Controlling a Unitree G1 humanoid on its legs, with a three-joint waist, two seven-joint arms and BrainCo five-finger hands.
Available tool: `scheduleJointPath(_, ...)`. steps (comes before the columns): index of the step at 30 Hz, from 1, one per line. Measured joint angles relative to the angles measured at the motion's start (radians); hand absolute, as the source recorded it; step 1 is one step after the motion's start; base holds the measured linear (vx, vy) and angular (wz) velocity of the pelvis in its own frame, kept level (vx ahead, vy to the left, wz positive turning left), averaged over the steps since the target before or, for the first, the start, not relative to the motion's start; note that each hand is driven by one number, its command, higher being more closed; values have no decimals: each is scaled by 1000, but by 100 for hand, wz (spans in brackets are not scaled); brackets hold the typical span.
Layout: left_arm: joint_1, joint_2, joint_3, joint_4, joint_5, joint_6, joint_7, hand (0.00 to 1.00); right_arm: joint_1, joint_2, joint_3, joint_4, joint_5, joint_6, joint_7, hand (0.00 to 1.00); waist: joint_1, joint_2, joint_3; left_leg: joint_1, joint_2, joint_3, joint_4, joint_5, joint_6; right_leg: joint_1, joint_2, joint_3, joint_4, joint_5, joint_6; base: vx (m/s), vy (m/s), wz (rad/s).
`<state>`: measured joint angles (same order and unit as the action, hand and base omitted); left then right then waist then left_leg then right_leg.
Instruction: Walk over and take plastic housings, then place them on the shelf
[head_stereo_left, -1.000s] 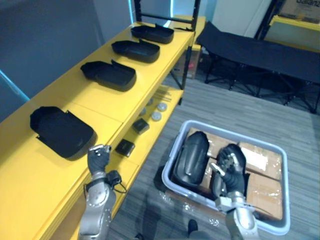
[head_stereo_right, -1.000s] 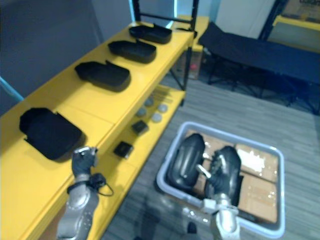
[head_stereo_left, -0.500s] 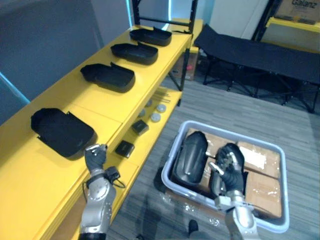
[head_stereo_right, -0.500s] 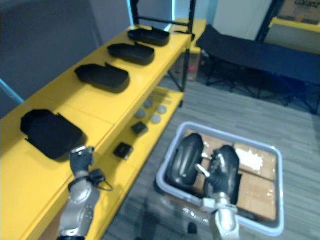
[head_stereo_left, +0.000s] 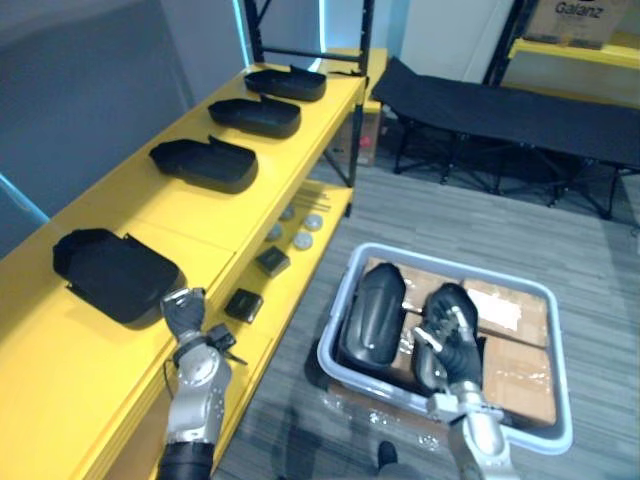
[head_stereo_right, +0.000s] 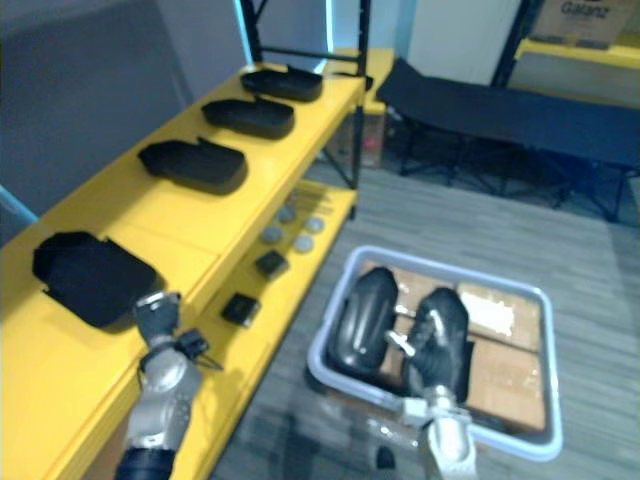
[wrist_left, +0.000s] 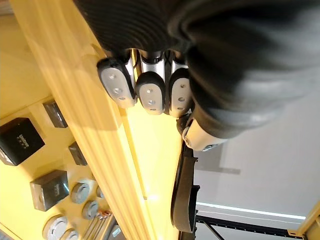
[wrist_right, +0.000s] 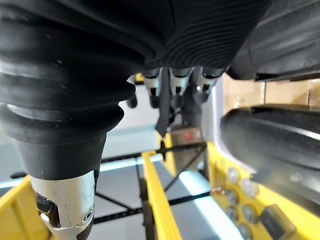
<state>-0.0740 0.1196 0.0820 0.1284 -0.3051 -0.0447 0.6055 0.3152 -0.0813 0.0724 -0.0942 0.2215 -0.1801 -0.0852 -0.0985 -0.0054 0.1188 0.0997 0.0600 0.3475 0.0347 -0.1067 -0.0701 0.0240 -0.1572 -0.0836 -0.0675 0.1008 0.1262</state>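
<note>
The left hand (head_stereo_left: 184, 308) is raised at the front edge of the yellow shelf (head_stereo_left: 60, 380), fingers (wrist_left: 150, 92) curled into a fist with nothing in it; it sits just beside the nearest shelf housing (head_stereo_left: 112, 275) without touching it. The right hand (head_stereo_left: 445, 350) is down in the grey bin (head_stereo_left: 335, 305) on the floor (head_stereo_left: 590, 250), fingers spread against the held housing (head_stereo_left: 452, 300), which stands tilted against the hand. Just beside it, nearer the shelf, the other housing (head_stereo_left: 372, 312) lies in the bin, domed side up; both rest on cardboard boxes (head_stereo_left: 520, 360) that line the bin's bottom.

On the shelf's lower tier (head_stereo_left: 250, 345), between the left hand and the bin, lies a small black box (head_stereo_left: 243, 303); a second black box (head_stereo_left: 271, 261) lies further along; past that lie a few grey discs (head_stereo_left: 302, 240).

Along the shelf top, all hollow side up and well apart from one another, the nearest shelf housing comes first, then the second shelf housing (head_stereo_left: 205, 163), the third shelf housing (head_stereo_left: 255, 116) and the far shelf housing (head_stereo_left: 288, 82) by the black uprights at the end.

Beyond the bin, across the grey floor, stands a black cot (head_stereo_left: 510, 95) on folding legs.
</note>
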Motion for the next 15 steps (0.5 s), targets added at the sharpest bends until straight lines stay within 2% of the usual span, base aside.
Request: scheduleJointPath(15, -52, 65, 21, 111, 0, -13, 26, 100, -9, -10, 2, 37, 0, 2, 4, 0, -27, -2, 4, -17, 0, 2, 12, -2, -1, -24, -2, 13, 3, 0, -1, -3, -1, -2)
